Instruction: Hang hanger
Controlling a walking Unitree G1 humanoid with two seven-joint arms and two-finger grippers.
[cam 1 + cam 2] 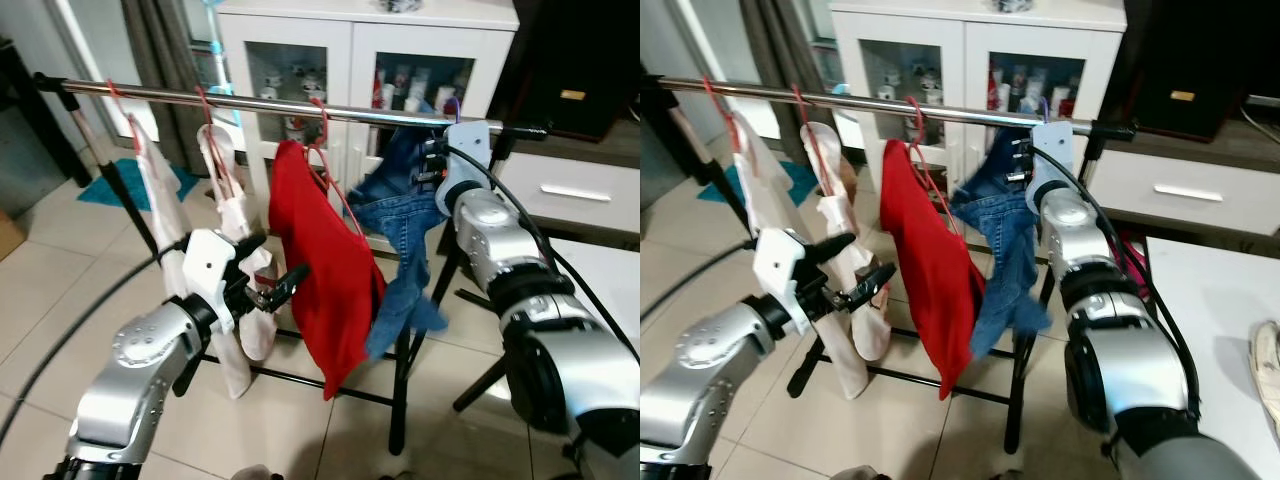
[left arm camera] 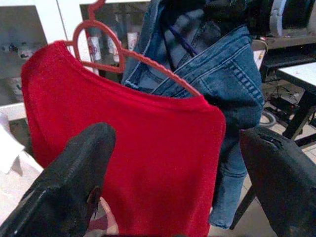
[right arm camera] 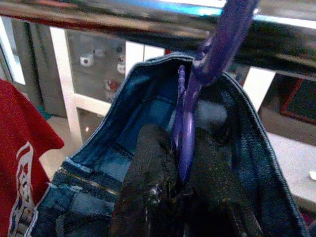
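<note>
We find the right gripper [image 3: 180, 197] clamping the purple hanger [image 3: 190, 123] hooked on the rail [image 1: 300, 105], jeans [image 1: 400, 225] in it; left gripper [image 1: 270, 285] open.

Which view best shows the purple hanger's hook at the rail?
The right wrist view: the purple hanger is pinched by the right gripper, its hook at the rail. The eye views show a purple sliver above the jeans.

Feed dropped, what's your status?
Right claw shut on purple plastic hanger, hook at steel rail. Left claw open, facing red shirt.
</note>
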